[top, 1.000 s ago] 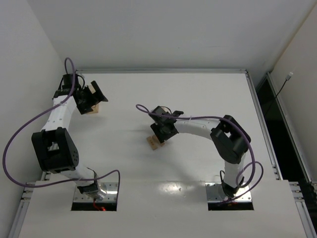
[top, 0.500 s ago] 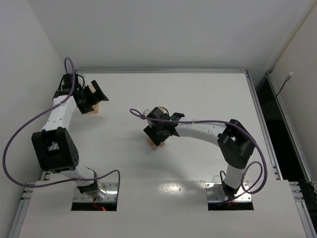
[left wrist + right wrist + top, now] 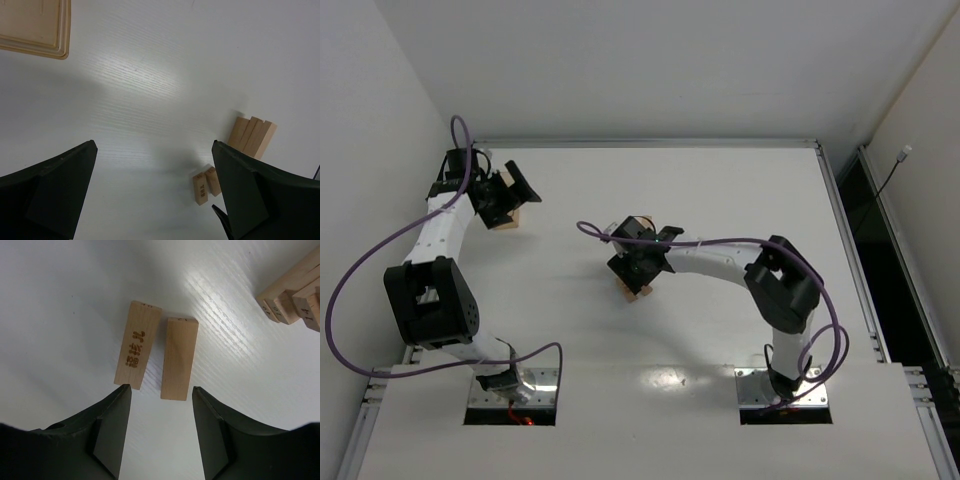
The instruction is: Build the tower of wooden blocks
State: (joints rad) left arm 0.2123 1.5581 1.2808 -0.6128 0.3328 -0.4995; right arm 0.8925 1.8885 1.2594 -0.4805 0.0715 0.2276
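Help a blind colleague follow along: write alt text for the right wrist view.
An engraved light-tan wooden bar and a plain light-tan wooden bar lie flat side by side on the white table, just beyond the open black right gripper. Stacked bars of the wood block tower show at upper right.

The engraved block (image 3: 136, 345) is lying just beside the plain block (image 3: 179, 358), leaving only a slit between. The wood block tower (image 3: 292, 282) is standing near the plain block's other side, with bare table (image 3: 230, 330) lying between them.
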